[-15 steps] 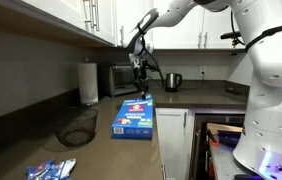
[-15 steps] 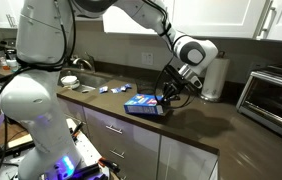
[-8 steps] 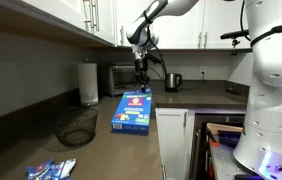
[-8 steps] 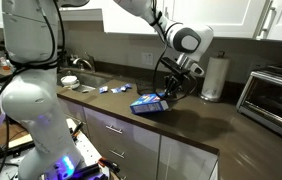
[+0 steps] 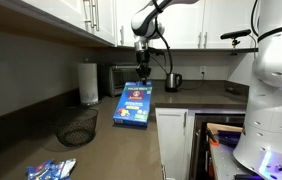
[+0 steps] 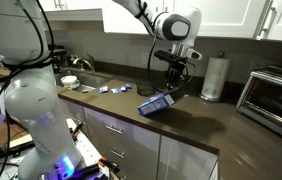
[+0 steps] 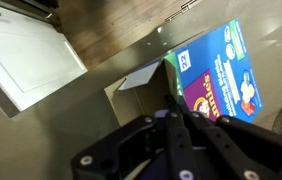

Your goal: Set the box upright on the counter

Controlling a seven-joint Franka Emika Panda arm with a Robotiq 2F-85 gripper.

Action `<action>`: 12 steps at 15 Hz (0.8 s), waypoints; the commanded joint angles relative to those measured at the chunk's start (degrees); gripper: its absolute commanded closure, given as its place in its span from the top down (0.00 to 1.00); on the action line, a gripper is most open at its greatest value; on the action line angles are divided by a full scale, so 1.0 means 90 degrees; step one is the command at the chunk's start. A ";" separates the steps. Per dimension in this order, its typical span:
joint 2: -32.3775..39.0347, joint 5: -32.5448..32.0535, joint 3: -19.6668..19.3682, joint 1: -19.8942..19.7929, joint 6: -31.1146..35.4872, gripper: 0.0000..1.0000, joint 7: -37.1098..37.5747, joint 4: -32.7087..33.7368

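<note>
Dark kitchen table [image 5: 89,142] beneath white cabinets [image 5: 101,15], where a blue box [image 5: 133,106] leans half-raised. Its lower end appears to rest on the table, its upper end pinched in the claw [image 5: 143,76]. The claw hangs right above that high end, clenched on it, and the box's long axis slopes down and away from it — swinging that axis to vertical looks like the remaining job.
</note>
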 commanded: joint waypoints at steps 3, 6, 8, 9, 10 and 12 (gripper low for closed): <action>-0.0858 -0.1071 0.0042 0.0260 0.0896 0.03 0.0937 -0.0862; -0.1132 -0.1684 0.0128 0.0342 0.1270 0.02 0.1452 -0.1225; -0.1298 -0.2105 0.0205 0.0372 0.1446 0.03 0.1788 -0.1435; -0.1366 -0.2284 0.0242 0.0378 0.1492 0.03 0.1933 -0.1512; -0.1448 -0.2450 0.0293 0.0378 0.1531 0.03 0.2070 -0.1598; -0.1574 -0.2720 0.0391 0.0378 0.1585 0.03 0.2308 -0.1732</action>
